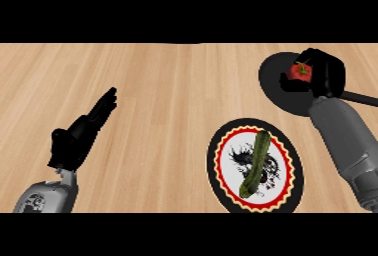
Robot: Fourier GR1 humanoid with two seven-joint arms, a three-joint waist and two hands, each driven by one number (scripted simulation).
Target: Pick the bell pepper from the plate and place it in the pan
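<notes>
At the left of the frame you see the left hand (77, 135) resting above the wooden counter (162, 90), its fingers straight and released, slanting toward the upper right and holding nothing. Moving right, in the lower middle-right you find the plate (221, 172), black-rimmed with a red and yellow scalloped ring and a dark pattern on white. A long green vegetable (255, 165) lies across it, its long axis nearly vertical in the frame, tilted slightly to the upper right. In the upper right sits the dark pan (277, 97), its handle (363, 98) running off toward the right edge. Over the pan, your right hand (321, 75) is curled round the red bell pepper (302, 70). Too little of the pepper shows to tell its long axis.
</notes>
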